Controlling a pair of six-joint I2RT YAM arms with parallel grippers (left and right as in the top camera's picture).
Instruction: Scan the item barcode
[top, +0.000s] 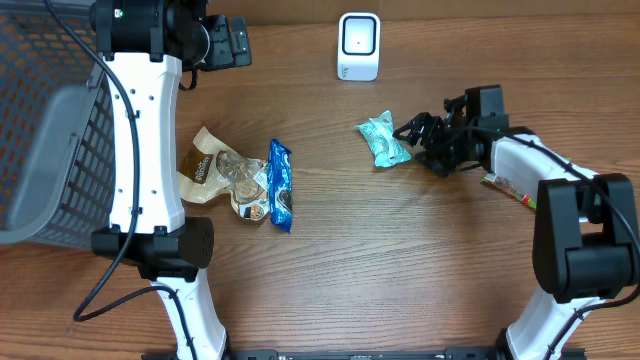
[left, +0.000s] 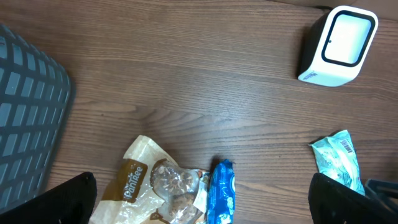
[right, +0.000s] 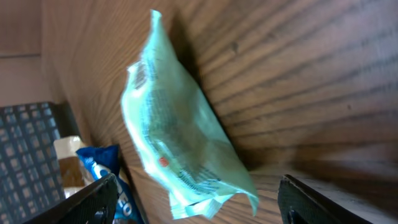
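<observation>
**Scan not begun: right claw open at the teal packet, nothing lifted**

The wooden table (top: 400, 270) carries everything you see. A grey mesh basket (top: 40, 130) fills its left edge. The left gripper (top: 225, 42) hangs at the far side, near the basket. Its fingers are spread as wide as they go and hold nothing. The right gripper (top: 415, 135) sits low, just beside the teal packet (top: 383, 140). In the right wrist view its fingers are wide apart, with the near end of the packet between them. You can see no contact, so treat the packet as not gripped.

The white barcode scanner (top: 358, 45) stands at the far edge, well apart from the packet. A brown-and-clear snack bag (top: 215, 170) and a blue cookie packet (top: 280, 185) lie touching each other left of centre. A thin wrapped item (top: 508, 187) lies beside the right arm.

Judged from this layout, the task is at its first step. You have reached the packet, but the grasp, the lift, the carry to the scanner and the showing of the code all remain.
</observation>
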